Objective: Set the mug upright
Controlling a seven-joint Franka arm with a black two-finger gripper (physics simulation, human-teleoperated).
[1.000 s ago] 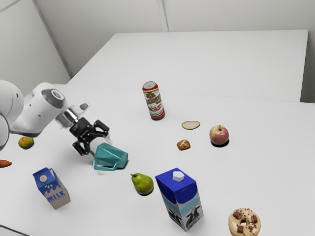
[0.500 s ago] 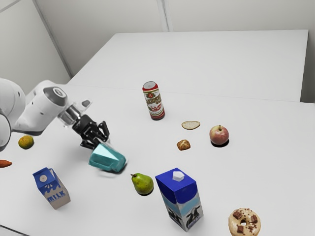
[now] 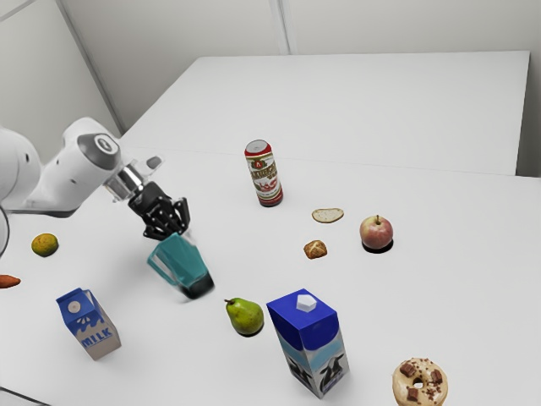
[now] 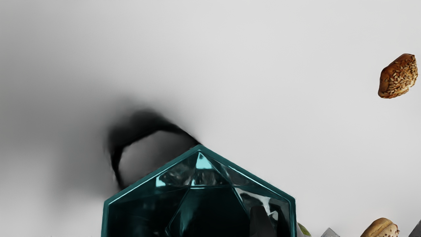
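Observation:
In the exterior view my gripper [image 3: 173, 230] is at the rim end of the teal mug [image 3: 181, 260], shut on the mug. The mug leans steeply, its mouth end up by my hand and its dark base end [image 3: 199, 288] lower, toward the pear; its handle is on the side nearer the small milk carton. Looking from the wrist, I see into the open mouth of the mug [image 4: 210, 210]. One dark finger [image 4: 260, 222] shows against the inside of the mug, and the other fingertip is hidden.
A green pear [image 3: 244, 315] lies close beyond the mug's base. The small milk carton [image 3: 90, 324] and the larger blue carton [image 3: 310, 342] stand toward the exterior view's bottom. A red can [image 3: 264, 173], bread roll [image 3: 315, 249] and apple [image 3: 376, 233] are farther off.
My gripper's fingers have come together at the mug and the hand has risen and turned. The mug, lying on its side before, has tipped up with its mouth end raised.

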